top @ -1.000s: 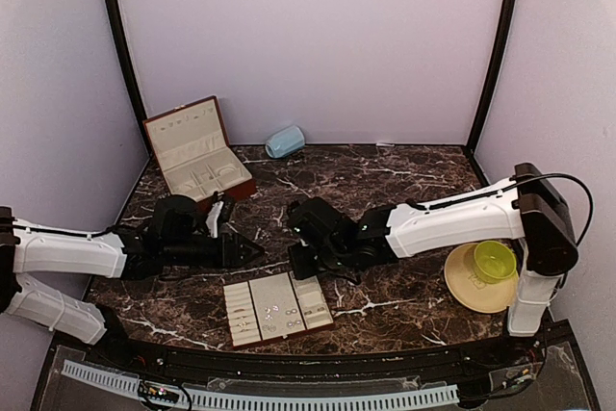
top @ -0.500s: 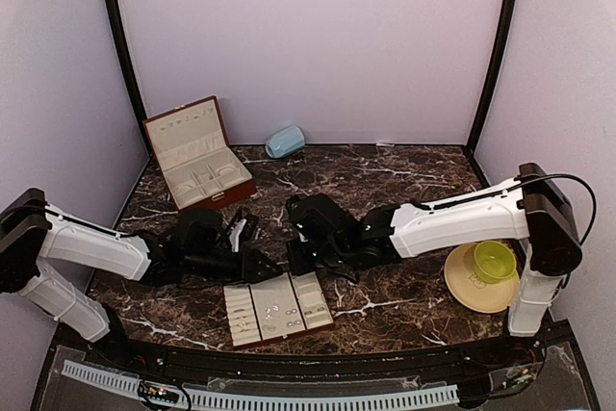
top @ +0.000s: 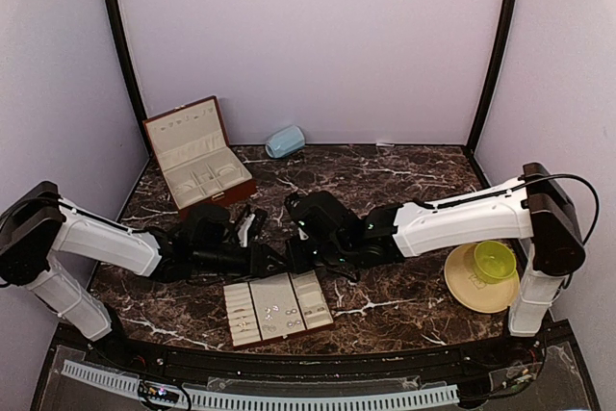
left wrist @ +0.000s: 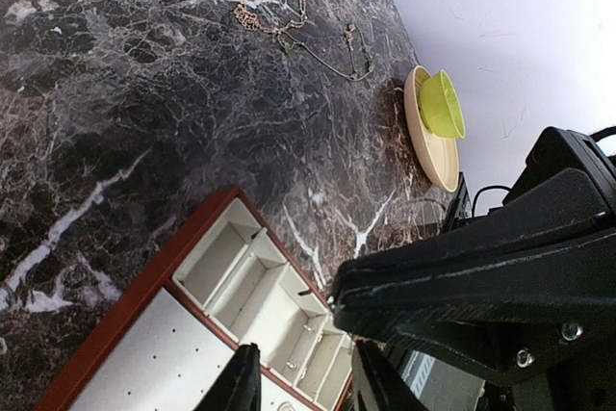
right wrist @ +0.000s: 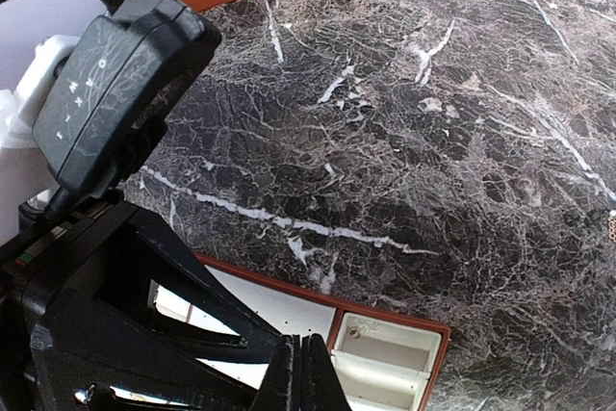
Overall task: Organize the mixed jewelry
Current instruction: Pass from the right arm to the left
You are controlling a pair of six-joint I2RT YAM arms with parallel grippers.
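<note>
Fingers of both arms hover over the tray (top: 277, 308): right fingers (right wrist: 298, 377) together, left fingers (left wrist: 300, 387) apart, apparently empty; next, a careful descent into a slot.

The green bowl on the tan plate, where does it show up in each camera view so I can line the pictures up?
Top external: the green bowl sits on the tan plate at the right edge of the table, by the right arm's base.
Left wrist: the bowl is at upper right, on the plate, both seen edge-on.
Right wrist: not in it.
Shared landmark: the flat jewelry tray appears in all three.
</note>
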